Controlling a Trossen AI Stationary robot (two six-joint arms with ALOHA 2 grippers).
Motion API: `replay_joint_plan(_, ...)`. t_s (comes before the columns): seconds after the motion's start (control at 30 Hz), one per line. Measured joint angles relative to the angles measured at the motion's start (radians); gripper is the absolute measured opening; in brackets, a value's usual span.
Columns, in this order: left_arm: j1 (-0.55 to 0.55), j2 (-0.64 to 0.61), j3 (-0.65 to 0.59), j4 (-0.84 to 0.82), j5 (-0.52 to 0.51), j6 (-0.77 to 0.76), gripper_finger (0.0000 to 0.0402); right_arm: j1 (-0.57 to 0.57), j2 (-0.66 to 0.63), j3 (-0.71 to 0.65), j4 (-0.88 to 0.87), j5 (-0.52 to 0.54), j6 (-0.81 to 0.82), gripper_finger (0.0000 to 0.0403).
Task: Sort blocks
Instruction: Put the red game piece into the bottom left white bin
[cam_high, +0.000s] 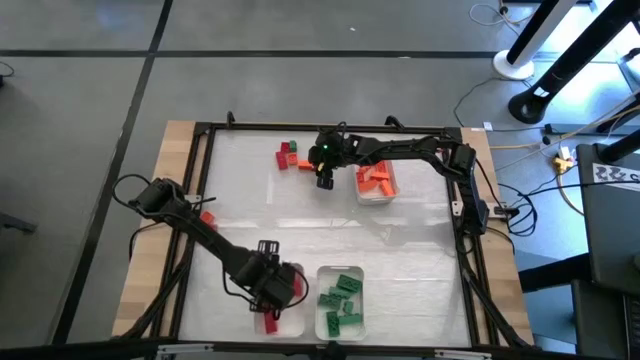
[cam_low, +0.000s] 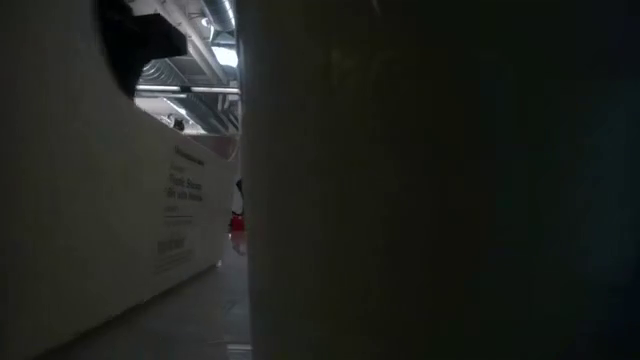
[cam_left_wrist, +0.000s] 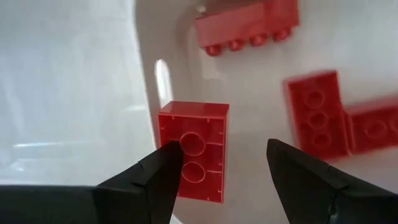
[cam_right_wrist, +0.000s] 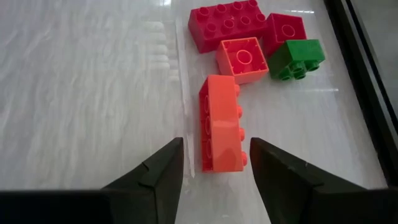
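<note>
1. High view shows the left gripper (cam_high: 275, 290) at the table's near edge, over a white tray (cam_high: 268, 322) of red blocks (cam_high: 267, 322), hard beside the tray of green blocks (cam_high: 342, 300).
2. Left wrist view shows its fingers (cam_left_wrist: 163, 174) spread apart, holding nothing; one upturned red block (cam_left_wrist: 193, 149) lies in the tray below the gap, close to the tray wall (cam_left_wrist: 146, 74), with other red blocks farther in.
3. Right gripper (cam_high: 326, 175) hangs near the far edge of the table, between a small loose cluster of blocks (cam_high: 288, 155) and the tray of orange blocks (cam_high: 375, 178).
4. Right wrist view shows its fingers (cam_right_wrist: 163, 171) spread, with a long orange block (cam_right_wrist: 221, 127) lying on its side on the table in line with the gap, not gripped.
5. Beyond that block sit a smaller orange block (cam_right_wrist: 244, 59), two red ones and a green block (cam_right_wrist: 297, 59), close to the dark frame rail (cam_right_wrist: 364, 68).
6. Middle of the table (cam_high: 330, 235) lies open between the arms.
7. Low view is blocked by a near surface.
</note>
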Motion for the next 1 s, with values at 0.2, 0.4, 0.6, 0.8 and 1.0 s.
replay_joint_plan(0.2,0.008,0.000,0.000,0.013,-0.022,0.005,0.0221,0.001,-0.006,-0.001,-0.004,-0.208,-0.002,0.0186)
replay_joint_plan(0.4,0.000,-0.001,0.000,0.095,-0.020,0.000,0.0221,0.045,-0.050,-0.001,0.001,-0.337,-0.071,0.0186)
replay_joint_plan(0.6,-0.011,-0.035,0.000,0.106,-0.020,-0.048,0.0221,0.176,-0.089,-0.001,0.001,-0.361,-0.139,0.0186)
replay_joint_plan(0.8,-0.022,-0.064,0.000,0.109,-0.023,-0.159,0.0221,0.353,-0.090,-0.001,0.012,-0.224,-0.131,0.0186)
replay_joint_plan(1.0,-0.029,-0.061,0.001,0.110,-0.024,-0.205,0.0221,0.473,-0.090,-0.001,0.132,-0.013,-0.104,0.0186)
